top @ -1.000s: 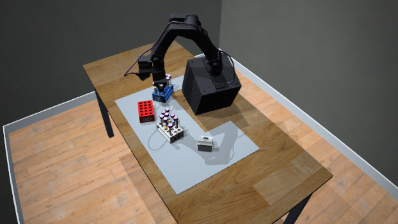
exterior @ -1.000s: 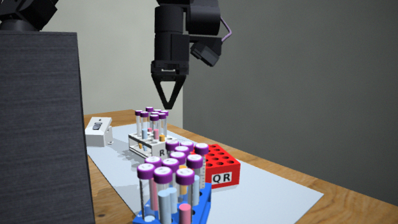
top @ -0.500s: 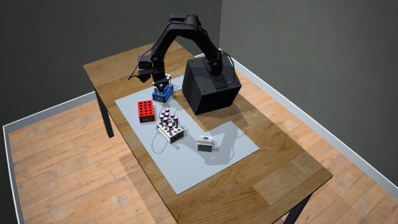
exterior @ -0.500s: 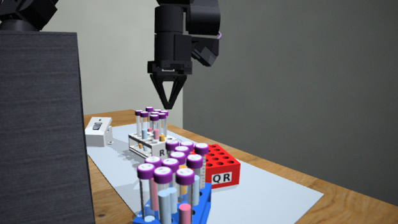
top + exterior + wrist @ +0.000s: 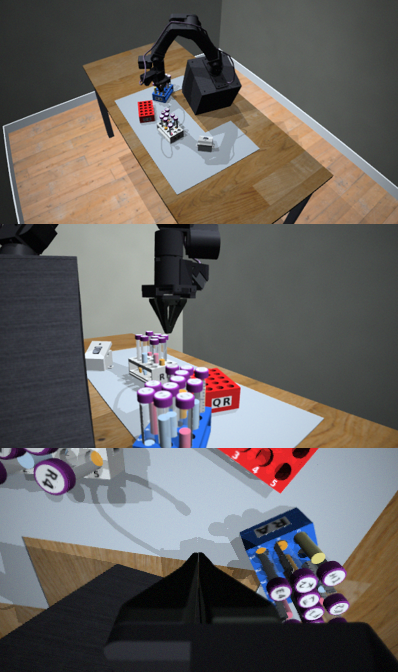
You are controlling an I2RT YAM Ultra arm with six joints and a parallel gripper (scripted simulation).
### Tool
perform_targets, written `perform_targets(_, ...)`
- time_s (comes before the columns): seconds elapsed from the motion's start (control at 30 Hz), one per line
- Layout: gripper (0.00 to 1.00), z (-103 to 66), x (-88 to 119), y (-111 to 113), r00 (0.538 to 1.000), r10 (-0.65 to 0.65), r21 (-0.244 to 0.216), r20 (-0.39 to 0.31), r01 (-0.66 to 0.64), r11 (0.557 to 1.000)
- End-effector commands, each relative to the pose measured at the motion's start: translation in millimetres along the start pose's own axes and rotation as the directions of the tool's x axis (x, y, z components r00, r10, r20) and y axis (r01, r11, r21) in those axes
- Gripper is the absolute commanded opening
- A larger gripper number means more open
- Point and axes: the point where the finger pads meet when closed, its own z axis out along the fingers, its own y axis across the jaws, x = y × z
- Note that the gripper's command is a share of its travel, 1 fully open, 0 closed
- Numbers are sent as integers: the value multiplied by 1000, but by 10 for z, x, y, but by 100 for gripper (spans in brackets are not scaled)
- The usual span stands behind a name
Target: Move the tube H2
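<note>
The blue rack RA (image 5: 161, 96) (image 5: 203, 429) (image 5: 295, 522) holds several purple-capped tubes (image 5: 162, 399) (image 5: 304, 581). In the wrist view I read caps H1 (image 5: 332, 573), K2 and E4, but I cannot pick out H2. The white rack RB (image 5: 173, 136) (image 5: 154, 373) also holds several tubes, one marked R4 (image 5: 54, 475). The red rack QR (image 5: 146, 111) (image 5: 224, 390) (image 5: 260, 460) is empty. My gripper (image 5: 159, 85) (image 5: 168, 331) (image 5: 198, 560) is shut with nothing between the fingers. It hangs above the mat's edge, just beside RA.
The black base block (image 5: 209, 84) (image 5: 38, 352) stands close beside RA. The white DONE button box (image 5: 205, 143) (image 5: 98, 355) sits on the grey mat (image 5: 179, 166) beyond RB. Wooden table edges lie around the mat.
</note>
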Motion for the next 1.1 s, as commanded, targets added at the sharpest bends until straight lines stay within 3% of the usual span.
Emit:
perform_targets(0.0,0,-135,-143,-103,979,-200,40,34,198,979)
perform_targets(0.23,0,-135,-148,-100,932,-361,45,28,359,932)
perform_targets(0.57,0,-135,-143,-100,768,-641,50,12,640,767)
perform_targets(1.07,0,-135,-143,-100,768,-641,50,12,640,767)
